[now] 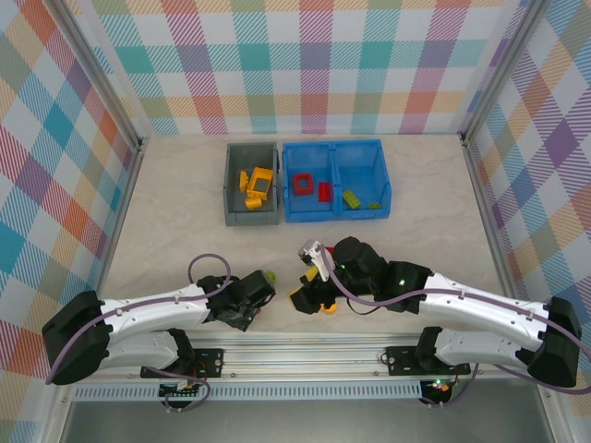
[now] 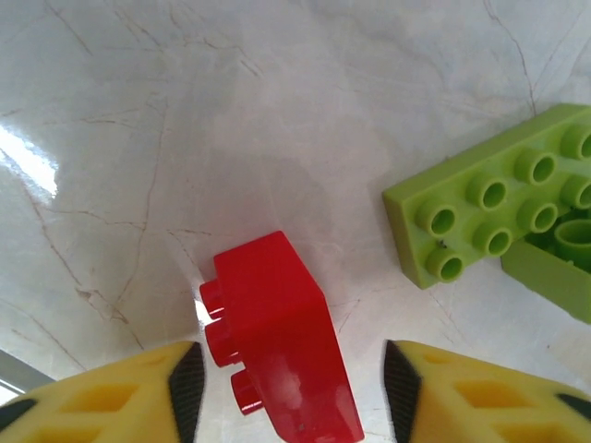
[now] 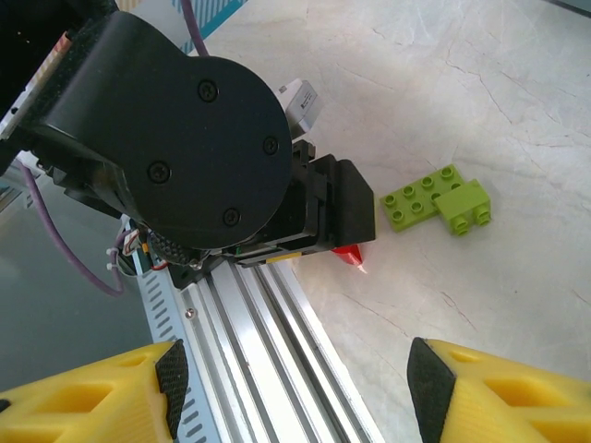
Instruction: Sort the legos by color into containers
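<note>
A red lego [image 2: 277, 341] lies on its side on the table between the fingers of my left gripper [image 2: 294, 388], which is open with a gap on each side of it. Two lime green legos [image 2: 489, 198] sit joined just ahead to the right. From above, the left gripper [image 1: 246, 301] sits low at the near edge with the green legos [image 1: 269, 275] beside it. My right gripper [image 3: 297, 383] is open and holds nothing, hovering over the table, facing the left wrist, the red lego's tip [image 3: 352, 253] and the green legos [image 3: 434, 198].
The grey container [image 1: 231, 189] at the back holds yellow legos. The blue container [image 1: 334, 214] beside it has red legos in its left compartment and green ones in its right. The aluminium rail [image 3: 268, 341] runs along the front edge.
</note>
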Available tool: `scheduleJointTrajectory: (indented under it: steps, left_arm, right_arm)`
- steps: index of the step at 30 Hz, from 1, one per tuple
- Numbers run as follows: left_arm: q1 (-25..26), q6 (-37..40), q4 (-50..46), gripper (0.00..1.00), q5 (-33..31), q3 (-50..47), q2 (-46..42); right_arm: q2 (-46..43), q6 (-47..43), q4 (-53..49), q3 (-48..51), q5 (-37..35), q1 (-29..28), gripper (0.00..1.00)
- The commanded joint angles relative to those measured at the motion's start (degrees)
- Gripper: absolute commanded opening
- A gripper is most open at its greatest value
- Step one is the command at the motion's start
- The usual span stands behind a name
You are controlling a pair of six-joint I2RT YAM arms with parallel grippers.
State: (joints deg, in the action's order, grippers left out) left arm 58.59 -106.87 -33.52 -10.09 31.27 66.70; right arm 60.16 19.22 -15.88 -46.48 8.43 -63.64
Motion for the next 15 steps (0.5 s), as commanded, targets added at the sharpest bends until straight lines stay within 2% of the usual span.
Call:
scheduleJointTrajectory:
  steps: [1,7,10,12,15]
  left_arm:
    - [-1.1,0.1,0.1,0.46,-1.0,-2.0,0.4]
    - [-2.3,2.1,0.7,0.36,-1.1,-1.8,1.9]
    - [-2.4,2.8,-1.2,0.24,-1.9,-1.2,0.6]
    - [-2.3,4.8,-6.2,0.16,-4.3,1.1,-2.2]
    - [-1.6,11.4,-16.1,0.15,-11.8,9.9,-7.4]
  right_arm:
    - [0.0,1.1,1.4,0.8,-0.2,-0.4,0.65]
    - [1.0,1.2,2.7,0.5,1.2,-0.5,0.65]
    - [1.1,1.3,3.1,0.0,2.0,-0.5,0.65]
    - [0.2,1.2,2.1,-1.0,-0.4,-0.5,0.65]
    - [-3.8,1.9,-1.0,-3.8,-12.4,-0.4,0.64]
